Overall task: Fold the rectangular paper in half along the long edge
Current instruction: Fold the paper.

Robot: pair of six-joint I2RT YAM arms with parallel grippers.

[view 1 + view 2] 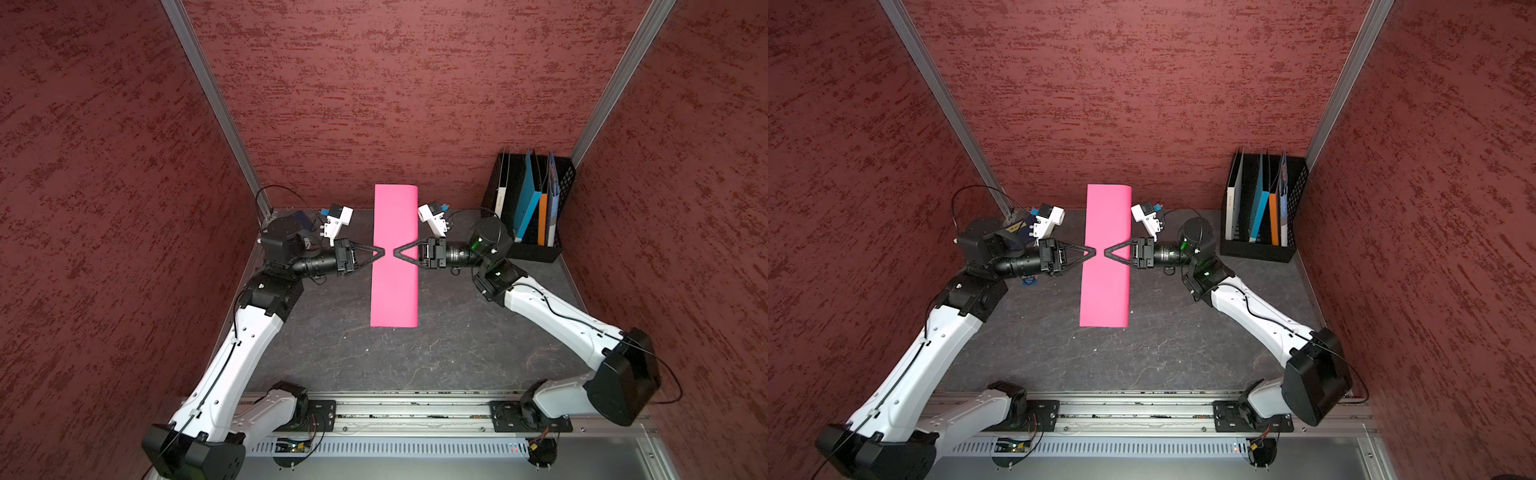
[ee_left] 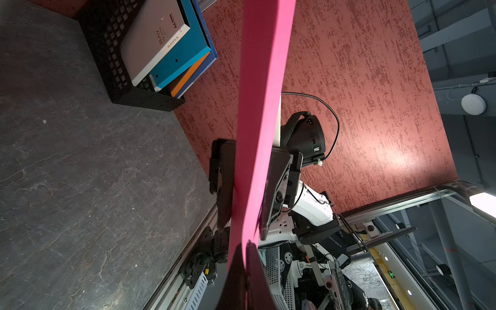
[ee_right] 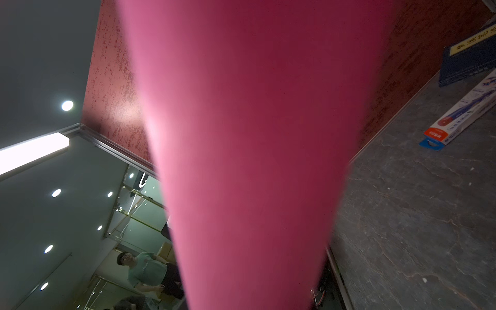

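Note:
The rectangular paper (image 1: 395,286) (image 1: 1104,291) is bright pink and hangs above the table, bent over lengthwise into a narrow strip with its rounded side to the right. My left gripper (image 1: 380,252) (image 1: 1092,252) (image 2: 245,244) is shut on the strip's left side at mid-length, pinching the paper (image 2: 260,107). My right gripper (image 1: 395,252) (image 1: 1106,252) (image 2: 241,234) reaches in from the rounded side. Its two fingers (image 2: 276,188) stand one on each side of the strip, still apart. The paper (image 3: 249,134) fills the right wrist view and hides those jaws there.
A black file rack (image 1: 528,208) (image 2: 112,69) with blue and orange folders stands at the back right. A navy booklet (image 1: 1021,224) (image 3: 469,61) and a pen box (image 3: 461,112) lie at the back left, behind my left arm. Red walls close in three sides.

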